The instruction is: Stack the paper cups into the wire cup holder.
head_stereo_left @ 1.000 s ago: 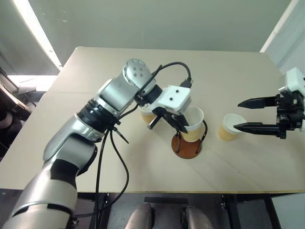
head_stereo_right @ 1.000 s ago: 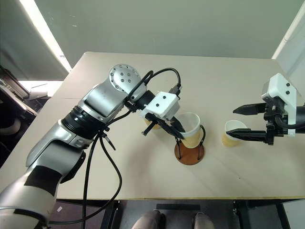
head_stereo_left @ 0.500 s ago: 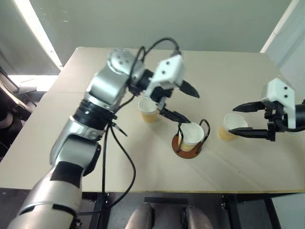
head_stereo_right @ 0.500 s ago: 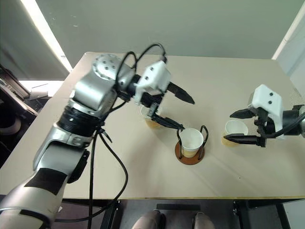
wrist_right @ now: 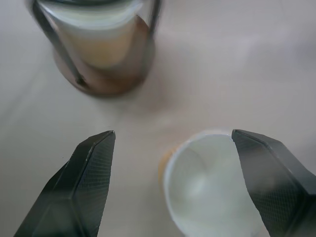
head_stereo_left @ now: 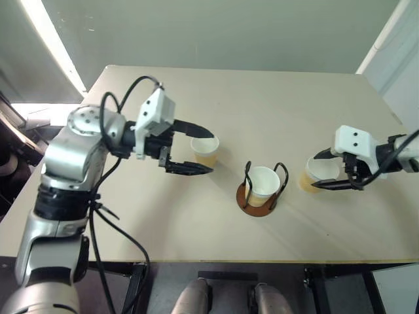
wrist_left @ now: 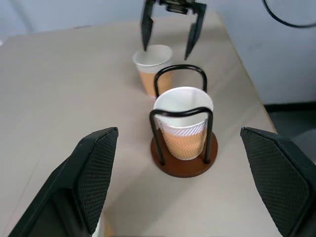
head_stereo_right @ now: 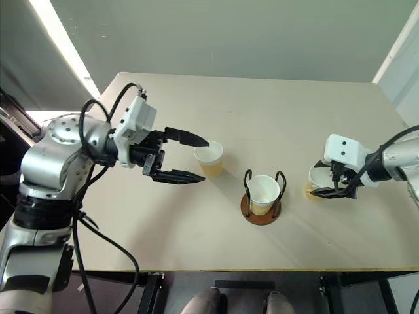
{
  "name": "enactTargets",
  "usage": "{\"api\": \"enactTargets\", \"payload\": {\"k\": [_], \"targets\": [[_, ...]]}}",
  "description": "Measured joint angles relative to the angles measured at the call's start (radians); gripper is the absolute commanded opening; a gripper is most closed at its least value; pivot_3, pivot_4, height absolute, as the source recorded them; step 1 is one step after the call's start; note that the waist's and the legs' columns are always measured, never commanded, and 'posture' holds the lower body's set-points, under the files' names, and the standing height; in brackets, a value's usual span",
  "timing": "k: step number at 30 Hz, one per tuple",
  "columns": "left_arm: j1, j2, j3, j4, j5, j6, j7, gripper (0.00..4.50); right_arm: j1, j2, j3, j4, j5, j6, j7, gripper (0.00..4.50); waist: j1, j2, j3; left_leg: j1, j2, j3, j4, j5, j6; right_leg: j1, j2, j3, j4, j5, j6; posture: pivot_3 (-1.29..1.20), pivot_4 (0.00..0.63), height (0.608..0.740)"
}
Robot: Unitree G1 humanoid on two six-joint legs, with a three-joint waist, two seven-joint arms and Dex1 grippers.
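Cup (head_stereo_left: 264, 186) seemingly upright, mouth up, in holder (head_stereo_left: 256, 199).

Left arm: I see it bent at the elbow, forearm reaching across toward my right.
Left gripper (head_stereo_left: 200, 153): pointing sideways and slightly down, jaws spread wide, nothing between them.
Right arm: I have it coming in from the right edge, wrist angled inward.
Right gripper (head_stereo_right: 319, 179): tilted downward, fingers (wrist_right: 91, 177) well apart, gripping nothing.
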Motion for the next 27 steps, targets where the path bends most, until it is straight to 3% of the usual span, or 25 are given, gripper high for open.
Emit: {"api": "enactTargets", "payload": {"k": [4,11,14,22,27], "targets": [[0.038,0.019,0.030,-0.063,-0.029,0.038,0.050,4.24,-0.041,0.026,0.072,0.117,-0.102,-0.072,0.046,3.93,-0.001,0.000,0.000,0.001,0.000,0.000,0.000,0.000,0.000,0.000,0.000,0.000,0.001,0.000,0.000,0.00,0.150,0.740],[0.052,0.026,0.031,-0.106,-0.047,0.060,0.092,4.24,-0.082,0.074,0.084,0.218,-0.193,-0.154,0.087,3.93,-0.004,0.000,0.000,0.001,0.000,0.000,-0.001,0.000,0.000,0.000,0.000,0.000,0.001,0.000,0.000,0.00,0.150,0.740],[0.056,0.028,0.031,-0.113,-0.049,0.061,0.098,4.29,-0.082,0.092,0.085,0.223,-0.215,-0.175,0.101,3.02,-0.004,0.000,0.000,0.001,0.000,0.000,-0.001,0.000,0.000,0.000,0.000,0.000,0.001,0.000,0.000,0.00,0.150,0.740],[0.067,0.043,0.030,-0.107,-0.041,0.042,0.104,4.29,-0.082,0.112,0.084,0.170,-0.219,-0.166,0.142,0.03,-0.004,0.000,0.000,0.001,0.000,0.000,-0.001,0.000,-0.001,0.000,0.000,0.000,0.001,0.000,0.000,0.00,0.150,0.740],[0.067,0.050,0.028,-0.081,-0.038,0.024,0.084,4.29,-0.092,0.102,0.075,0.114,-0.197,-0.131,0.178,0.01,-0.004,0.000,0.000,0.001,0.000,0.000,-0.001,0.000,-0.001,0.000,0.000,0.000,0.000,0.000,0.000,0.00,0.150,0.740]]}}
